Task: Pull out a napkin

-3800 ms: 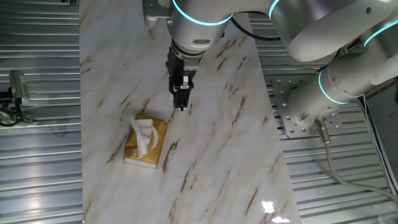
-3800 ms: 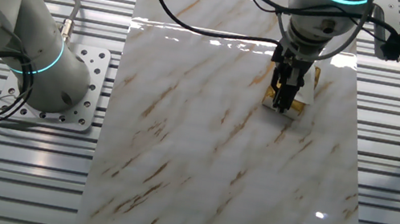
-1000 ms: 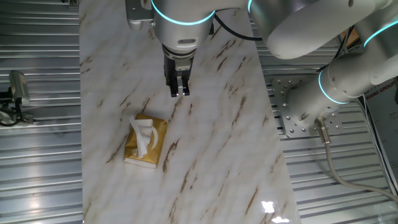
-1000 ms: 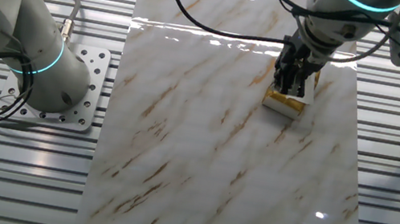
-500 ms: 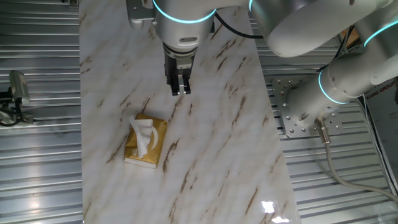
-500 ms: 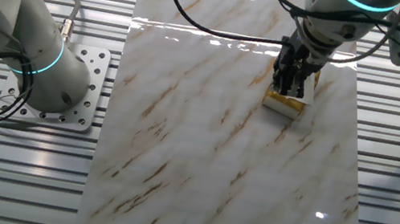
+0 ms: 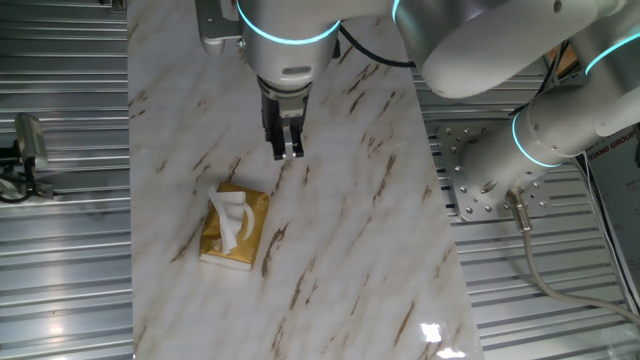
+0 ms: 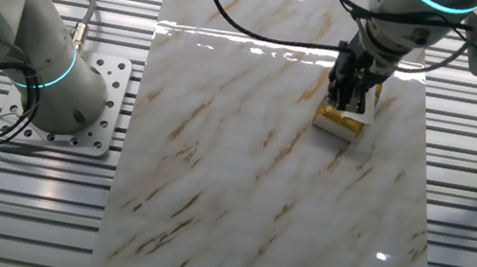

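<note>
Above the desk's upper middle, end effector clear of the napkin.
One fixed view: end effector (image 7: 286, 148) hangs with fingers almost together, holding nothing; napkin (image 7: 233, 220) pokes from the golden tissue pack (image 7: 236, 228) at lower left, apart. A descent here would likely pinch air. The other fixed view: end effector (image 8: 351, 99) overlaps the tissue pack (image 8: 338, 123) at upper right; the light pack may lift with the sheet.

Marble-patterned worktop (image 7: 340, 230) on ribbed metal

A flat golden tissue pack (image 7: 236, 228) lies on the pale, brown-veined surface near one long edge, a white napkin (image 7: 232, 214) sticking up from its top.
</note>
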You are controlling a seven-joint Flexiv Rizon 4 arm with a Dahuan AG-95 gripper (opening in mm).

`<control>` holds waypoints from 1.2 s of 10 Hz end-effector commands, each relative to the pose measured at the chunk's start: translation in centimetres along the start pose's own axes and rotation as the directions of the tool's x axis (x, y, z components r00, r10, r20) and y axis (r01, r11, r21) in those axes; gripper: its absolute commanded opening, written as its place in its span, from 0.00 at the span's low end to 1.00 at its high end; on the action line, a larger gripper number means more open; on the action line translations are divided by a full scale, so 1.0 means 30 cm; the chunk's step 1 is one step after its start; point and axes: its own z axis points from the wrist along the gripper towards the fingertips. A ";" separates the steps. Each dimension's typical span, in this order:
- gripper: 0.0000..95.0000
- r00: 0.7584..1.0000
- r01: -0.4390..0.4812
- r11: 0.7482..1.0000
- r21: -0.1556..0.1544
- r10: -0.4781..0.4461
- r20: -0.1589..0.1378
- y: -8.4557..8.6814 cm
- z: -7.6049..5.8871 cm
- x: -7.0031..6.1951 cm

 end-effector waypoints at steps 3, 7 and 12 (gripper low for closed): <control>0.00 1.000 0.017 1.000 -0.009 -0.017 -0.001 0.044 0.016 -0.011; 0.00 1.000 0.011 1.000 -0.008 -0.011 -0.001 0.081 0.029 -0.016; 0.00 1.000 -0.010 1.000 -0.016 0.010 0.011 0.121 0.071 -0.030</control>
